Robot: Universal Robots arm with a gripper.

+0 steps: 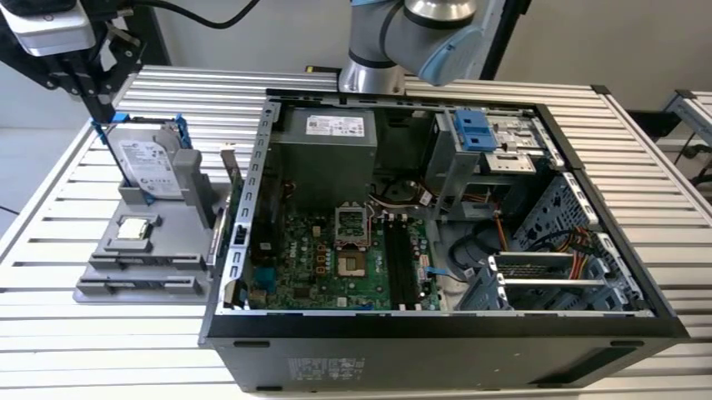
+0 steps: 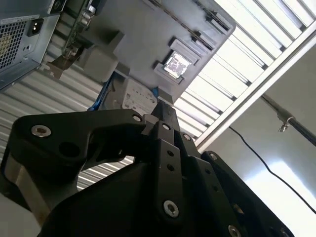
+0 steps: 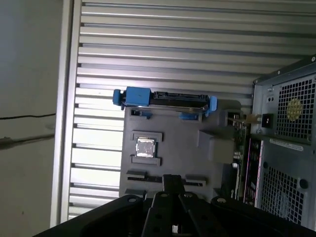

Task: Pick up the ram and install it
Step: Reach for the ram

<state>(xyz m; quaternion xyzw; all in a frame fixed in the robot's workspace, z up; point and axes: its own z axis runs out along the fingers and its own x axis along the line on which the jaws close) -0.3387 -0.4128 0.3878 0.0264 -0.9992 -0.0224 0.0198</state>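
Note:
My gripper (image 1: 107,115) hangs at the exterior view's far left, above the back of a grey parts holder (image 1: 167,250) and beside an upright hard drive. Its fingers look shut with nothing between them; in both wrist views they come to a single tip (image 2: 164,109) (image 3: 173,178). A thin dark strip (image 1: 139,286) (image 3: 138,175) stands in the long slot at the holder's front edge. It looks like the ram on edge, though I cannot be sure. The black memory slots (image 1: 401,258) lie on the green motherboard inside the open computer case (image 1: 445,327).
The silver-topped hard drive (image 1: 150,162) (image 3: 163,98) stands in a blue frame at the holder's back. A square processor chip (image 1: 136,227) (image 3: 145,147) (image 2: 177,63) sits mid-holder. A card with a metal bracket (image 1: 233,179) stands between holder and case. Slatted metal table (image 1: 100,350) lies around.

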